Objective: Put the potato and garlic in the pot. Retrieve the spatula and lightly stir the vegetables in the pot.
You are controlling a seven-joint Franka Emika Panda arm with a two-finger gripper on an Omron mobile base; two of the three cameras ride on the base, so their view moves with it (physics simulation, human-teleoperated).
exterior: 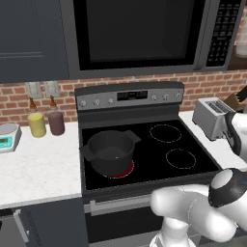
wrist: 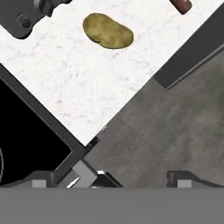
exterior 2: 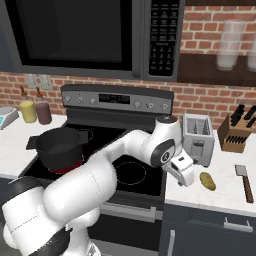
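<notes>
One lumpy potato (wrist: 107, 31), speckled countertop (wrist: 65, 83)

Off to my right the yellowish-tan potato (exterior 2: 208, 181) lies on its side on the white counter, the spatula (exterior 2: 244, 182) flat beyond it, while the dark pot (exterior: 110, 151) sits upright on the stove's front-left burner.

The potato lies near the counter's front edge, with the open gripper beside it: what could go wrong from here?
1. The potato is rounded and lies close to the counter's front edge; a finger that nudges it could roll it off.
2. The toaster stands just behind the gripper, so a wide swing might hit it.
3. The pot is across the stove; a weak grip could drop the potato on the way.
</notes>
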